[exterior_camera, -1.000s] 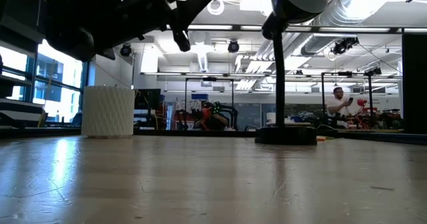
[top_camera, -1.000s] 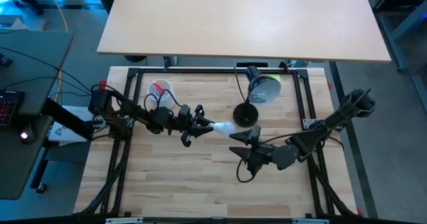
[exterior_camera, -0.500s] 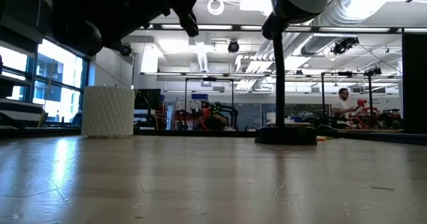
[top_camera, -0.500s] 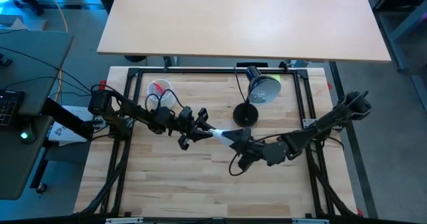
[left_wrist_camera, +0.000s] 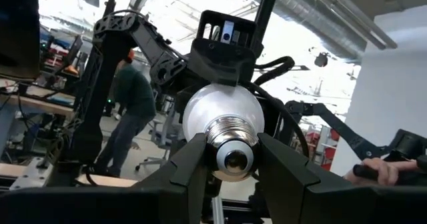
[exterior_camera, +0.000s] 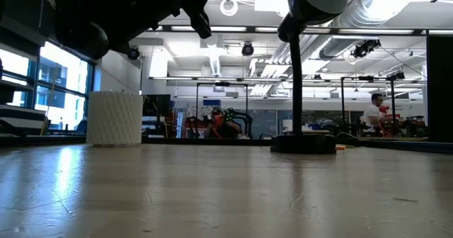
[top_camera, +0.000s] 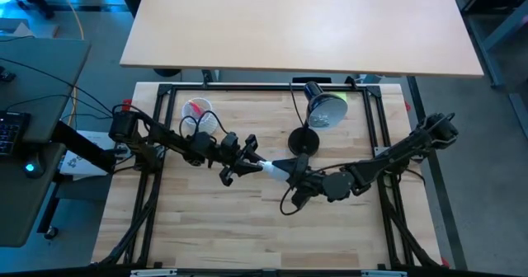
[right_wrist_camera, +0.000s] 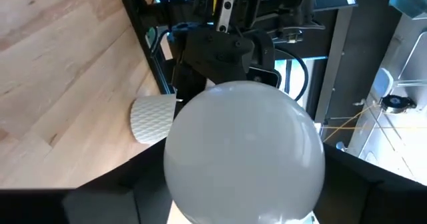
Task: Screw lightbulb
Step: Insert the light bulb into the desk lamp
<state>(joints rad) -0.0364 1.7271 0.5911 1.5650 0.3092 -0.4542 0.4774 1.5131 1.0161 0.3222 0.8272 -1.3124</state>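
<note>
High view: the left claw (top_camera: pixel 250 163) grips the lightbulb (top_camera: pixel 271 169) by its screw base; the right claw (top_camera: pixel 290 175), fingers open around the globe, should close squarely before the left lets go.

I can't read any words, numbers, labels or signs anywhere here; nothing in these views shows letters clear enough to make out.

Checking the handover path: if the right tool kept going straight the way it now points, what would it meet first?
The lightbulb: its glass dome already sits between the right tool's fingers. Just behind it comes the left tool, gripping the bulb's screw base.
</note>
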